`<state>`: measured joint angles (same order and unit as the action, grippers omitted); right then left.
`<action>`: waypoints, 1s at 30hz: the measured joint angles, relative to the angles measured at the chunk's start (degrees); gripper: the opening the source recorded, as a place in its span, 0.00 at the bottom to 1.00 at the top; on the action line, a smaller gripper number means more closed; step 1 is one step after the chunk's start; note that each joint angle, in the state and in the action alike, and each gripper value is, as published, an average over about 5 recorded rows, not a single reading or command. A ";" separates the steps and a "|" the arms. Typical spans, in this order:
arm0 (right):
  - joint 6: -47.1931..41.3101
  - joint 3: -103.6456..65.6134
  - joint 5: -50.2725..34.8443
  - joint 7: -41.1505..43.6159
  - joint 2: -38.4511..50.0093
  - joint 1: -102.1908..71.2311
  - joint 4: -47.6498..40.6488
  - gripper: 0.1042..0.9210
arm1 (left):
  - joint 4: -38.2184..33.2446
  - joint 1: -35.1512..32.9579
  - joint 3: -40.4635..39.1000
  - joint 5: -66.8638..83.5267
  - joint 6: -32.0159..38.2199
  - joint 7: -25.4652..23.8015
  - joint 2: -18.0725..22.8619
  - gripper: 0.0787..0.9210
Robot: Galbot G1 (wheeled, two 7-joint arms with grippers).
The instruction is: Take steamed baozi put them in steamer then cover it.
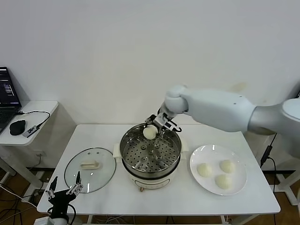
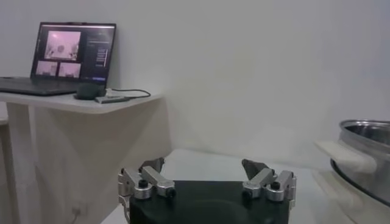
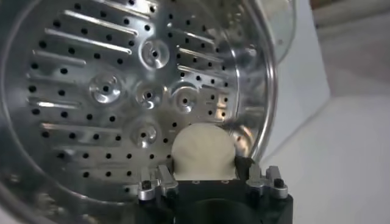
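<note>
One bun [image 1: 149, 133] is pinched in my right end effector [image 1: 159, 125], over the steamer [image 1: 150, 154] rim at the middle of the frame, so it can drop onto the holed tray. Three buns [image 1: 204, 170] wait on the plate [image 1: 197, 157], lower right. My left end effector [image 1: 64, 191] sits spread, lower left, beside the lid [image 1: 90, 169].

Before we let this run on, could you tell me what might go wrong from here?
1. The right gripper holds a bun just inside the steamer's far rim; released there, it might lean on the wall rather than sit flat.
2. Lifting out, the jaws could clip that rim.
3. Three buns wait on the plate; careless spacing may crowd the tray.
</note>
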<state>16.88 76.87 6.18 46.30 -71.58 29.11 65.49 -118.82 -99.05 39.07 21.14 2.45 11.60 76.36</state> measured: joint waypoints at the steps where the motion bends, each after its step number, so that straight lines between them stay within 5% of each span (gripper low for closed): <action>1: 0.74 0.00 0.98 -0.23 -0.42 -0.33 -0.60 0.64 | 0.00 0.01 0.00 -0.02 0.03 -0.03 0.04 0.88; 11: 5.83 -0.10 7.07 -2.11 -2.95 -2.87 -4.43 0.65 | 0.30 0.18 -0.16 -0.33 0.19 -0.21 0.15 0.88; 18: 7.44 -0.07 8.12 -2.72 -3.16 -2.76 -4.89 0.83 | 0.26 0.19 -0.39 -0.58 0.23 -0.31 0.25 0.88; 30: 2.12 0.84 -0.40 2.26 1.09 4.46 2.09 0.88 | -0.86 -0.28 -0.53 -0.37 -0.31 -0.32 -0.27 0.88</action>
<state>19.00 77.71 5.79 48.56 -70.48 33.57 67.58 -119.68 -99.33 38.54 20.77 2.14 11.27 76.09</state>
